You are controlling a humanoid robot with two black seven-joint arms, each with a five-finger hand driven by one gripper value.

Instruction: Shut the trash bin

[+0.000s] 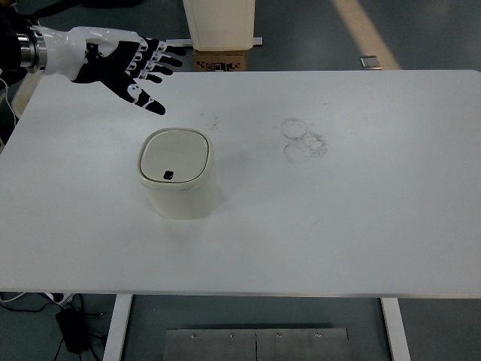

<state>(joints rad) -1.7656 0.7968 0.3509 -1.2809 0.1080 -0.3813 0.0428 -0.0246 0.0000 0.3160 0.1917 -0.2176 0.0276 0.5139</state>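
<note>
Table (361,226): white, wide, bare but for one bin; faint ring marks (303,140) right of centre, toward the far side.
Room: grey floor beyond the far edge; one cardboard box (221,60) with one white container (219,24) on top; black cable (45,301) under the near left corner.
Bin (178,174): one, cream, upright on the left half of the table, lid flat and shut.
Left hand (124,63): one, raised at far left, well apart from the bin, fingers spread, empty.
</note>
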